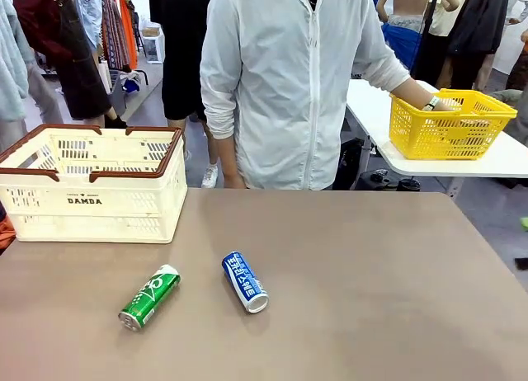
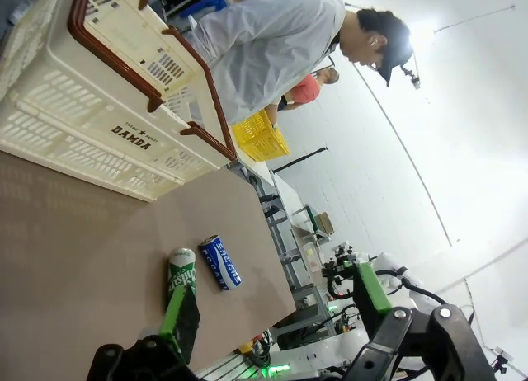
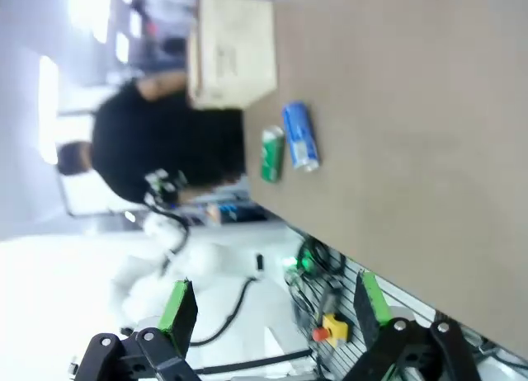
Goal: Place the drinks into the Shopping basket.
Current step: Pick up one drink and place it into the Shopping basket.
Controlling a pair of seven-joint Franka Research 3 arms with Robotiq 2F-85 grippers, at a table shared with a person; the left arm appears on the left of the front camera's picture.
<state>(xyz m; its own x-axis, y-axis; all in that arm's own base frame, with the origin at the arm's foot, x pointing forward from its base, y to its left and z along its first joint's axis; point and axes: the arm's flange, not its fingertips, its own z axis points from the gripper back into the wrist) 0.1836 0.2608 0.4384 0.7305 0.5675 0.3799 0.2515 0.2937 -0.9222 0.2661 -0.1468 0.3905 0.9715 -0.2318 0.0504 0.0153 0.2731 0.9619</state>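
Two drinks lie on their sides on the brown table: a green can (image 1: 149,297) (image 2: 181,270) (image 3: 271,154) and, to its right, a blue and white can (image 1: 245,281) (image 2: 221,262) (image 3: 300,135). The cream Shopping basket (image 1: 92,183) (image 2: 115,92) (image 3: 231,49) with a dark brown rim stands at the table's far left; I see nothing inside it. My left gripper (image 2: 276,303) hangs open well short of the cans, nothing between its green pads. The right gripper (image 3: 276,303) is open too, off the table's edge and far from the cans.
A person in a white jacket (image 1: 289,84) stands at the far side, one hand on a yellow mesh basket (image 1: 450,124) on a white side table (image 1: 388,125). The brown table (image 1: 371,274) is bare right of the cans. Other people stand behind.
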